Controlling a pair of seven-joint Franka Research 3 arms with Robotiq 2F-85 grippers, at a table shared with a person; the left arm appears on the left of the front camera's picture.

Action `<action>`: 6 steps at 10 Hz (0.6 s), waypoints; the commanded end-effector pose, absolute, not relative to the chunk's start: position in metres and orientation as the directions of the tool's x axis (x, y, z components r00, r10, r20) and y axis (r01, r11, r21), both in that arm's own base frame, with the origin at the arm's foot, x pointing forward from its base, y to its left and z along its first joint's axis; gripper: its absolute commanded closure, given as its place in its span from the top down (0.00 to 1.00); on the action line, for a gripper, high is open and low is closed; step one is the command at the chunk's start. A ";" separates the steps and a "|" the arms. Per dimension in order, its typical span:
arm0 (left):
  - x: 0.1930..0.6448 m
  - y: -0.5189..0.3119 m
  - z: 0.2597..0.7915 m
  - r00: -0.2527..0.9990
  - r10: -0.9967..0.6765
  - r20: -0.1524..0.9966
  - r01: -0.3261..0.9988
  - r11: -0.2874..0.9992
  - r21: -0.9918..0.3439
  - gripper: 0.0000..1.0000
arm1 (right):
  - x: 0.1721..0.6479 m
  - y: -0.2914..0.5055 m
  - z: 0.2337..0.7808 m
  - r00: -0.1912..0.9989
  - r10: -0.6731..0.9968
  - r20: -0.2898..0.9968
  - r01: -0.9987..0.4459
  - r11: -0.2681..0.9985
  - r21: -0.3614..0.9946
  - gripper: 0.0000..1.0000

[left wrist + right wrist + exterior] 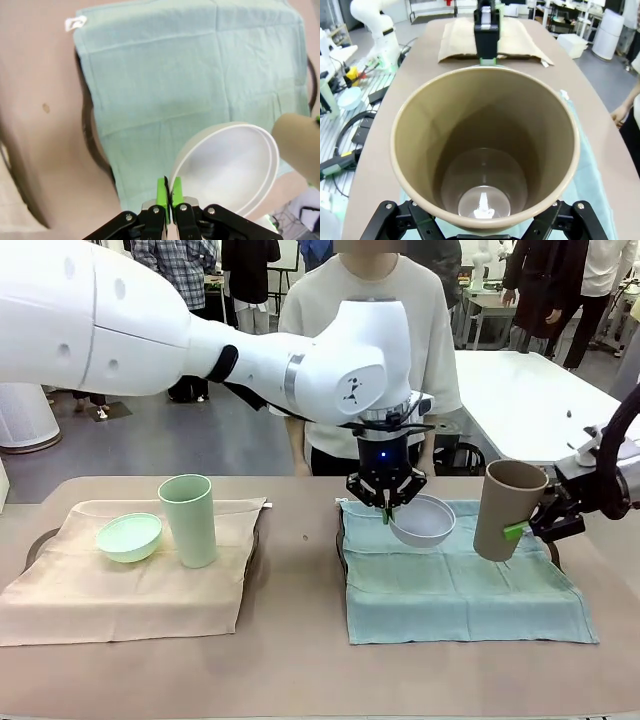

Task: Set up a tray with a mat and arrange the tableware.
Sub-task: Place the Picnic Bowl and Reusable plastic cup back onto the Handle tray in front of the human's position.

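Note:
My left gripper (386, 506) has reached across and is shut on the rim of the white bowl (425, 521), holding it tilted just above the teal mat (460, 590). In the left wrist view the green fingertips (162, 189) pinch the rim of the white bowl (235, 170) over the teal mat (190, 75). My right gripper (522, 530) is shut on the tan-brown cup (508, 508), held upright over the mat's right side. The right wrist view looks down into the tan-brown cup (485, 150). The pale green bowl (130, 536) and tall pale green cup (188, 520) stand on the beige mat (120, 590) at left.
A dark tray rim (341, 540) shows at the teal mat's left edge, and another tray rim (35, 542) shows under the beige mat. A person (370, 330) stands at the far side behind the left arm. Bare tabletop (300, 540) lies between the mats.

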State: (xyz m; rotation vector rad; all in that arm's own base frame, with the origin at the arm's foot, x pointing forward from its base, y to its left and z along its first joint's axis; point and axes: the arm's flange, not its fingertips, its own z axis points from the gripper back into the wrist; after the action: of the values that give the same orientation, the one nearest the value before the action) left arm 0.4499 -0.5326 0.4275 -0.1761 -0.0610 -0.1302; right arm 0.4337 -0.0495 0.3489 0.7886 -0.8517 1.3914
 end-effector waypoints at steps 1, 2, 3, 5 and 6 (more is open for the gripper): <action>0.452 -0.531 0.411 0.980 -0.166 0.111 0.186 0.962 -0.201 0.04 | 0.445 -0.046 0.337 -0.068 0.501 0.863 -0.997 0.005 -0.082 0.84; 0.452 -0.531 0.404 0.979 -0.171 0.113 0.189 0.965 -0.180 0.04 | 0.447 -0.045 0.332 -0.086 0.497 0.863 -0.995 -0.005 -0.096 0.84; 0.453 -0.533 0.395 0.978 -0.180 0.108 0.196 0.968 -0.160 0.04 | 0.449 -0.045 0.326 -0.092 0.495 0.864 -0.995 -0.014 -0.098 0.84; 0.456 -0.537 0.384 0.976 -0.193 0.104 0.205 0.971 -0.122 0.04 | 0.453 -0.045 0.317 -0.110 0.487 0.866 -0.993 -0.022 -0.114 0.84; 0.457 -0.538 0.382 0.975 -0.198 0.102 0.210 0.971 -0.112 0.04 | 0.456 -0.047 0.311 -0.099 0.471 0.877 -0.995 -0.023 -0.100 0.84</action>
State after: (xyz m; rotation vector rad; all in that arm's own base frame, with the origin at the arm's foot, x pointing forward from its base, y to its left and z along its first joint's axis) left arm 0.4573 -0.5378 0.3803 -0.1491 -0.0713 -0.1889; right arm 0.4471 -0.0478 0.3181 0.7806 -0.8714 1.4764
